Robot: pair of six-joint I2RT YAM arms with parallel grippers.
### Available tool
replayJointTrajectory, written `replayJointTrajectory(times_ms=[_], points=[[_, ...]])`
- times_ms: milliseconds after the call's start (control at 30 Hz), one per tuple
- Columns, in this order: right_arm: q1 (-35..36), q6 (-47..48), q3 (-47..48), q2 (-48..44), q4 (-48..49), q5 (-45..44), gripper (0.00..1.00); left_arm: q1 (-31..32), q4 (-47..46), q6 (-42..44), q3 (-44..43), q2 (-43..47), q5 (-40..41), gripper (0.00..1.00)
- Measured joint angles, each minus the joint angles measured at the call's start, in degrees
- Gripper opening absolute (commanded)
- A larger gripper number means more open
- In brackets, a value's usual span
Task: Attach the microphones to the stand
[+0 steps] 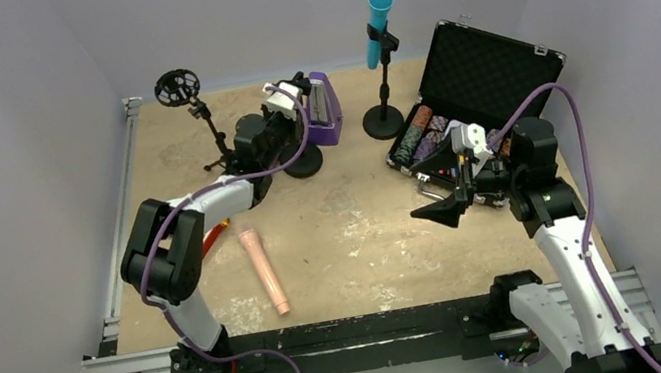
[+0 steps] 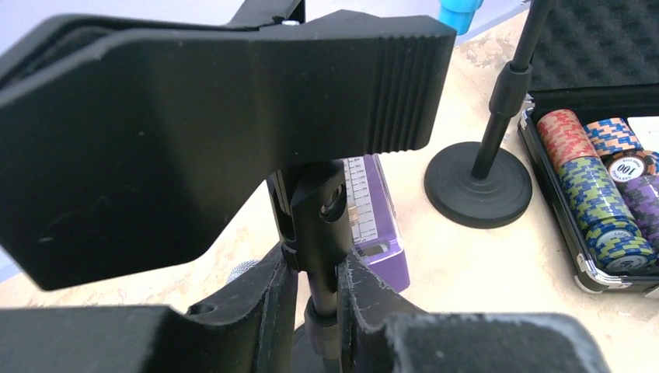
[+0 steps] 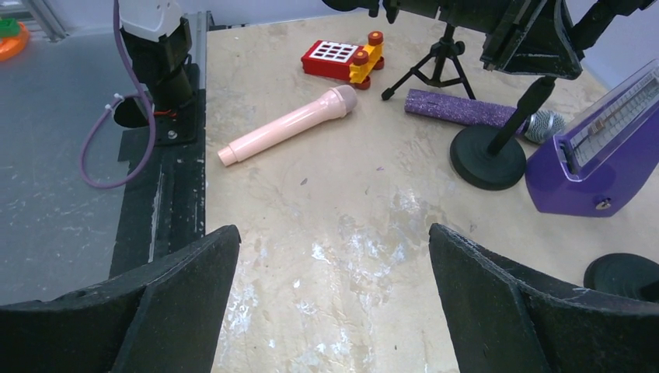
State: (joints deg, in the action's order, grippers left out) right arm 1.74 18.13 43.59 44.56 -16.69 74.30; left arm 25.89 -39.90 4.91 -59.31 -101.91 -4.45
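A cyan microphone (image 1: 380, 8) sits upright in the clip of the back stand (image 1: 381, 87). On the table at the near left lies the pink microphone (image 1: 265, 270) (image 3: 287, 124). The glittery purple microphone (image 3: 466, 109) lies behind a second stand's base (image 3: 486, 159); its mesh head (image 2: 242, 270) peeks out beside my fingers. My left gripper (image 2: 319, 295) (image 1: 280, 119) is shut on this second stand's pole (image 2: 322, 233), just under its big black clip (image 2: 194, 132), which holds nothing. Over bare table, my right gripper (image 3: 334, 264) (image 1: 442, 208) hangs open.
A purple metronome (image 1: 324, 111) stands right beside the gripped stand. An open black case (image 1: 481, 80) of poker chips (image 2: 598, 194) sits at the back right. A small tripod (image 1: 178, 88) with a round mount and a red toy (image 3: 342, 56) are at the left.
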Motion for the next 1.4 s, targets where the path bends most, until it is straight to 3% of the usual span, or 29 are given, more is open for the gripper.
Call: replayJointTrajectory(times_ms=[300,533,700,900,1300,1400], points=[[-0.96,0.02,0.0,-0.39,0.0,0.44,0.95,-0.24,0.81,0.5,2.99,3.08,-4.7,0.0],[-1.07,0.55,0.0,-0.7,0.02,0.46,0.95,0.79,2.4,-4.35,12.09,15.23,-11.74,0.0],[-1.18,1.25,0.0,-0.7,0.0,0.46,0.95,9.64,2.71,-7.8,16.44,21.79,-11.63,0.0],[-1.4,2.12,0.0,-0.7,-0.02,0.44,0.95,20.15,-0.37,-12.46,19.85,22.69,-8.76,0.0],[-3.56,2.82,0.0,-0.72,-0.04,0.74,0.95,31.1,-6.38,-12.9,22.93,19.26,1.86,0.0],[-3.65,2.97,0.0,-0.72,-0.02,1.11,0.95,32.22,-9.46,-12.96,24.5,18.71,3.39,0.21]])
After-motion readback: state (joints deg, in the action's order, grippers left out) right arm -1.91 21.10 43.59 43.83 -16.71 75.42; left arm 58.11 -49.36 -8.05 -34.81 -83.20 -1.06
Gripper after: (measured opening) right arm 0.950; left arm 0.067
